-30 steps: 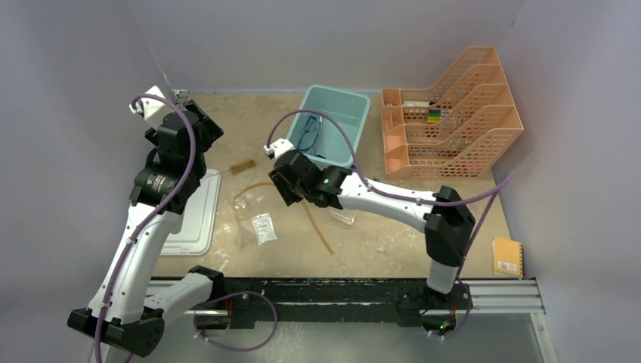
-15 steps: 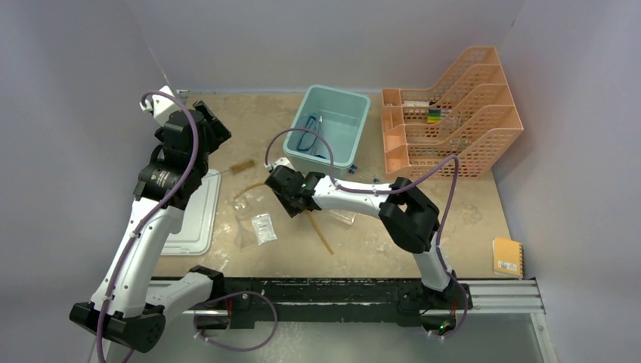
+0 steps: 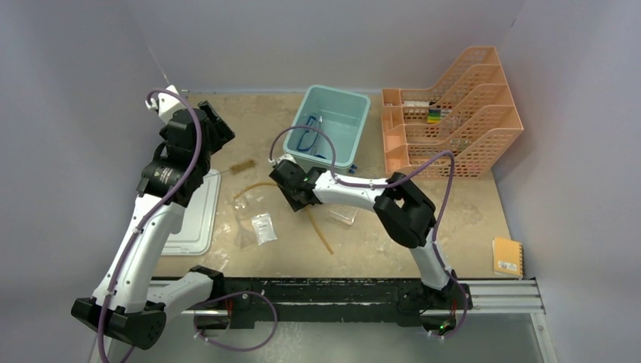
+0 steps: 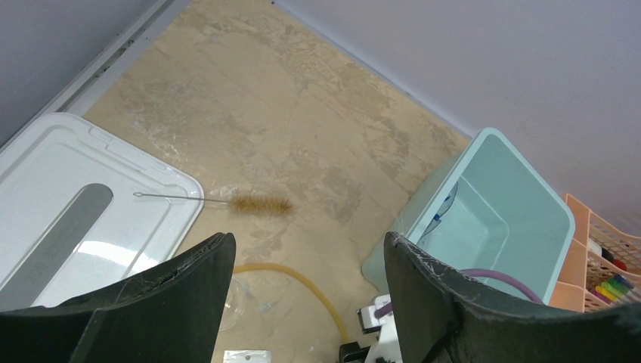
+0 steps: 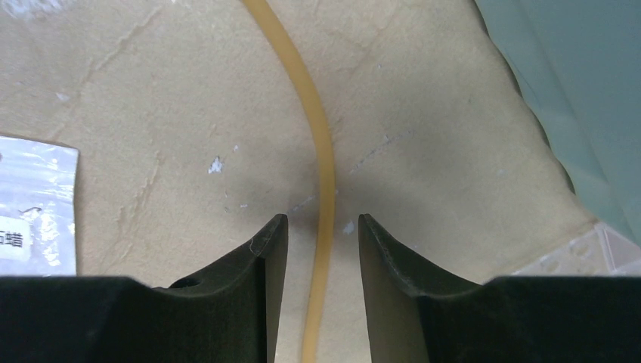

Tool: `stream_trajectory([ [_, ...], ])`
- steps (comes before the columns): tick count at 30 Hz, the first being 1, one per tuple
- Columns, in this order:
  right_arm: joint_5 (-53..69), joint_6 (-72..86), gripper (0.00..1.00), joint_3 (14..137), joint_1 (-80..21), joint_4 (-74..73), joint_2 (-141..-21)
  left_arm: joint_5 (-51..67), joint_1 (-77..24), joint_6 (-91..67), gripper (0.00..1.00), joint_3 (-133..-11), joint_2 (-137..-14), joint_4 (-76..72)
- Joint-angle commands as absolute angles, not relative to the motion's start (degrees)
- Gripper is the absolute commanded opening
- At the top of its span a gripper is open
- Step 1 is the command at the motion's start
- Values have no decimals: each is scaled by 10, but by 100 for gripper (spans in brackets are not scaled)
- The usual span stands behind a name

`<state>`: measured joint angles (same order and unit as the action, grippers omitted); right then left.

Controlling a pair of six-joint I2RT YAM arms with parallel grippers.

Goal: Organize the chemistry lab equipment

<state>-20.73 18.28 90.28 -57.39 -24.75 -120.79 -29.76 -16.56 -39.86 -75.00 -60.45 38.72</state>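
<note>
Overhead unseen, tube (image 5: 323, 174) between right fingers (image 5: 249, 287); seemingly loose

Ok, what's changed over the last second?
The right arm folded its elbow in toward the table's middle. The right gripper slid slightly right to straddle the rubber tube, fingers either side, not yet pinching it. The left gripper, open and empty, drifted slightly right at the back. The tube, brush, packet and blue bin lie where they were.

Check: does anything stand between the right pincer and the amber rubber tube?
Nothing visible does. The right pincer straddles the amber rubber tube on the bare table; the plastic packet lies off to one side.
</note>
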Motion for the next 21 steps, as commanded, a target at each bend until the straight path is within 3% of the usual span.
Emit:
stream_trajectory([
  [1,-115,162,42,891,-557,-203,-1197,-291,-163,-390,71,-744,-606,370],
  [15,-59,135,19,892,-549,-207,-1229,-291,-163,-389,71,-738,-612,363],
  [21,-85,139,25,910,-549,-216,-1254,-289,-163,-387,71,-740,-617,359],
])
